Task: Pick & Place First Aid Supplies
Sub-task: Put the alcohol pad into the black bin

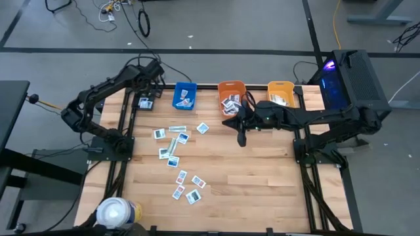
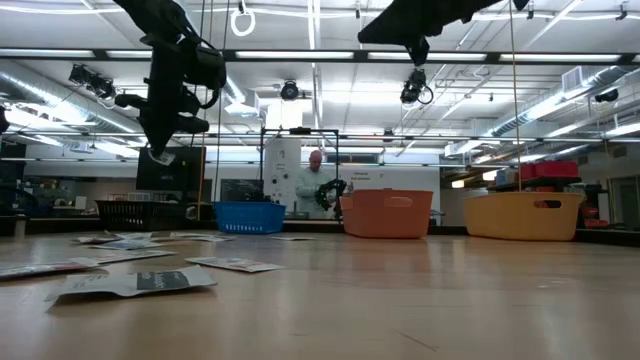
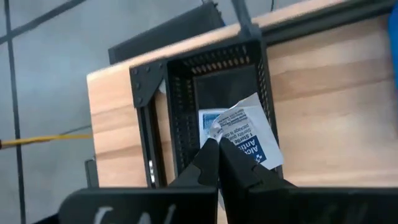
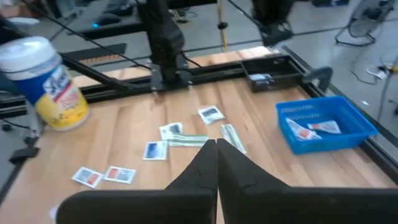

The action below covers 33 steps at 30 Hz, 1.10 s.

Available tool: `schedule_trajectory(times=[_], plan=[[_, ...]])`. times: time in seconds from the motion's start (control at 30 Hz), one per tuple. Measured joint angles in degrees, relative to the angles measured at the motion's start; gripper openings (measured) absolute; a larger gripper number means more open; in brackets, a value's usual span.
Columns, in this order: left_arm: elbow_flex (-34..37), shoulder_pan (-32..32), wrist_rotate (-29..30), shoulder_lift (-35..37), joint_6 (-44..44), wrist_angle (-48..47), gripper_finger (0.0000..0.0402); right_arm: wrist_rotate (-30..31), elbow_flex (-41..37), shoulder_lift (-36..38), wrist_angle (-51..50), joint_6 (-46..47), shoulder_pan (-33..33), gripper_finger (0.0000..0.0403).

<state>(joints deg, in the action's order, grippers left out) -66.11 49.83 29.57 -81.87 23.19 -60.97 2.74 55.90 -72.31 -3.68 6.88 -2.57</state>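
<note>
My left gripper (image 3: 217,144) hung over the black mesh plastic bin (image 3: 214,68) at the far left corner of the pale wooden table (image 1: 262,190), its jaws pinched shut on the edge of a small flat white packet with blue print (image 3: 249,134). The packet dangled directly above the bin's opening, where another blue-printed packet (image 3: 208,119) already lay on the floor. To do this step well, I judged I should keep the packet centred over the opening, drop a little lower so the light paper could not drift onto the rim, then part the jaws fully and lift straight up so nothing clung to a finger.

My right gripper (image 1: 241,139) waited with jaws shut on nothing, hanging above the table just in front of the orange plastic bin (image 1: 231,88), between the blue plastic bin (image 1: 184,88) and the yellow plastic bin (image 1: 281,86).

Most of the supplies were still out: a loose scatter of small white packets (image 1: 178,160) and a few pale greenish strips (image 1: 172,145) lay on the left middle of the table, well apart from all the bins. A large white-lidded tub with a yellow and blue band (image 1: 118,213) stood at the near left edge, and I meant to leave it alone.
</note>
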Motion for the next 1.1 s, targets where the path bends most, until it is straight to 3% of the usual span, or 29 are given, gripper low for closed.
schedule_trajectory(times=[0.27, 0.5, 0.73, 0.87, 1.1], plan=[[0.0, 0.2, 0.5, 0.0, 0.9, -3.7, 0.0002, -2.1, 0.0, 0.0, -1.3, 0.2, -2.6, 0.0002], [0.0, 0.2, 6.0, 0.0, 0.7, -4.0, 0.0002, -3.7, 0.0, 0.0, -1.3, 0.2, -3.4, 0.0002], [0.0, 0.2, 6.5, 0.0, -0.2, -3.5, 0.0008, -3.7, 0.0, 0.0, -1.2, 0.2, -4.2, 0.0002], [0.0, 0.2, 8.1, 0.0, -0.3, -3.4, 0.0041, -3.7, 0.0, 0.0, -1.2, 0.2, -4.2, 0.0002], [0.0, 0.2, 8.8, 0.0, -0.4, -2.9, 0.0139, -3.7, 0.0, 0.0, -1.2, 0.2, -4.2, 0.0002]])
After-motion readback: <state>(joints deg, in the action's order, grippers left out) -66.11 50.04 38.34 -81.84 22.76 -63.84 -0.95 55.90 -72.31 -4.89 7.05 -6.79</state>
